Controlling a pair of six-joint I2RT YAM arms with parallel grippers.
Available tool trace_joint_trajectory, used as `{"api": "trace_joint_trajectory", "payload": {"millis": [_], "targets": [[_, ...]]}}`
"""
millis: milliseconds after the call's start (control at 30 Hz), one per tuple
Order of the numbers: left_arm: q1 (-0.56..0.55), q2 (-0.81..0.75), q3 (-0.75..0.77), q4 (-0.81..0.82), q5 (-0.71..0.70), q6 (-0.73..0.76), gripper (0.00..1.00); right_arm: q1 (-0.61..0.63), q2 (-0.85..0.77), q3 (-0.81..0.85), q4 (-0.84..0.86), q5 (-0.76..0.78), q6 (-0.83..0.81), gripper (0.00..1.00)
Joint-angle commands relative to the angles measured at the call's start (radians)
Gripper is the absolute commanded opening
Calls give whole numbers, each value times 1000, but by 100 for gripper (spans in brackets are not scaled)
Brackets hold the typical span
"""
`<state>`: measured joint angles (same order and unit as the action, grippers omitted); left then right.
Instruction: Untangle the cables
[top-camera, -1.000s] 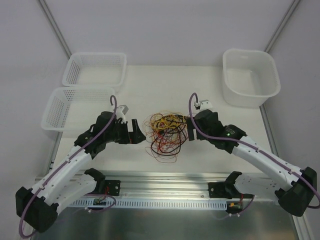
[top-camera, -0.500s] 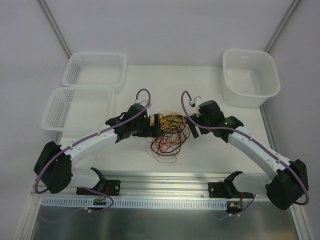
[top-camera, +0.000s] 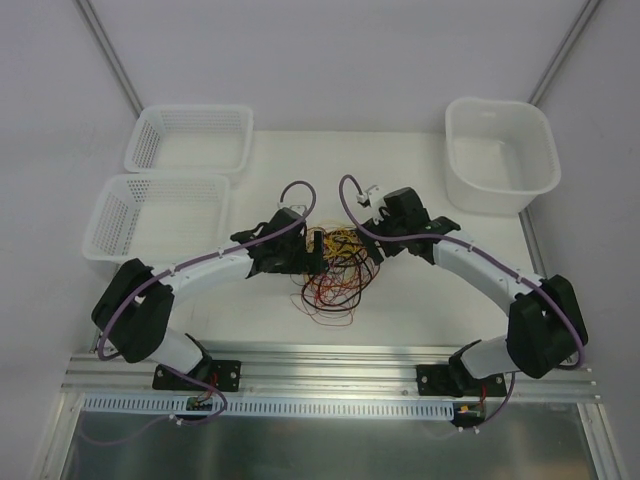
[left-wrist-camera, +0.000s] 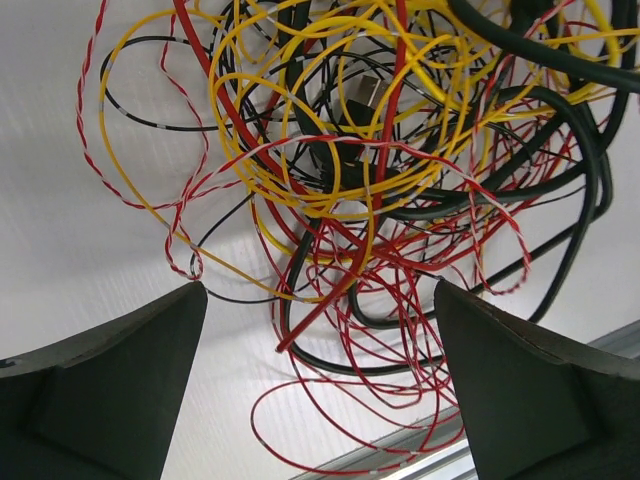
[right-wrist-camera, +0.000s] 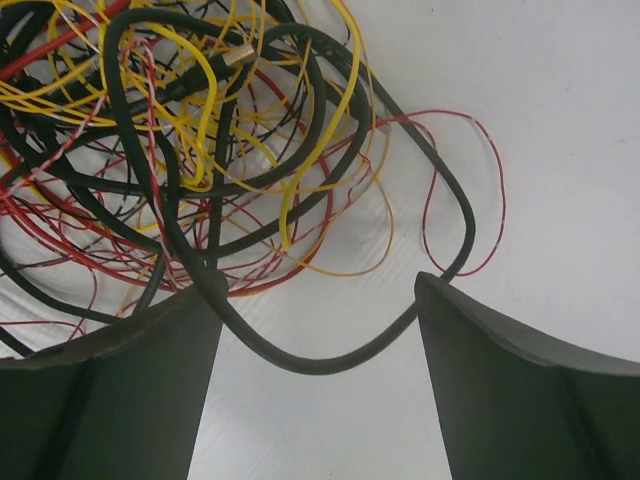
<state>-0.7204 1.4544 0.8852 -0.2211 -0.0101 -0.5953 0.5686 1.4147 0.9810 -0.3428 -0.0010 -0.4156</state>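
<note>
Squarely on the worktop (top-camera: 420, 300), the cables (top-camera: 335, 262) sit in a roundish clump w/ no clear long axis, red loops trailing toward my bases. My left hand (left-wrist-camera: 318, 290) and right hand (right-wrist-camera: 318, 285) flank it, both spread, grasping nothing. Best bet, imo: pinch one black loop (right-wrist-camera: 300, 365), pull outward slowly.

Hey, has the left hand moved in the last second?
Yes. The left hand has moved right, away from the near mesh basket, reaching the cables.
</note>
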Motion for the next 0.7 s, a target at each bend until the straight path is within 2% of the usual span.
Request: {"api": "trace_joint_trajectory", "payload": {"millis": [0, 67, 100, 167, 200, 300, 533, 667], "targets": [[-5, 41, 40, 26, -19, -14, 99, -9, 16, 53, 56, -80, -51, 79], [-4, 63, 41, 29, -19, -15, 99, -10, 45, 73, 35, -106, -55, 69], [-5, 70, 41, 31, -19, -15, 99, -12, 56, 79, 22, -129, -55, 57], [-5, 84, 40, 29, -16, -15, 99, -19, 67, 88, 1, -154, -55, 42], [-5, 87, 40, 31, -21, -17, 99, -21, 63, 84, -4, -163, -49, 25], [-5, 90, 28, 35, -48, -21, 99, -22, 9, 76, -39, -185, -42, 1], [-5, 67, -28, 43, -65, -40, 99, -21, -213, 123, -146, -229, 4, 1], [-5, 29, -63, 57, -50, -69, 99, -18, -284, 214, -231, -257, 66, 1]]}}
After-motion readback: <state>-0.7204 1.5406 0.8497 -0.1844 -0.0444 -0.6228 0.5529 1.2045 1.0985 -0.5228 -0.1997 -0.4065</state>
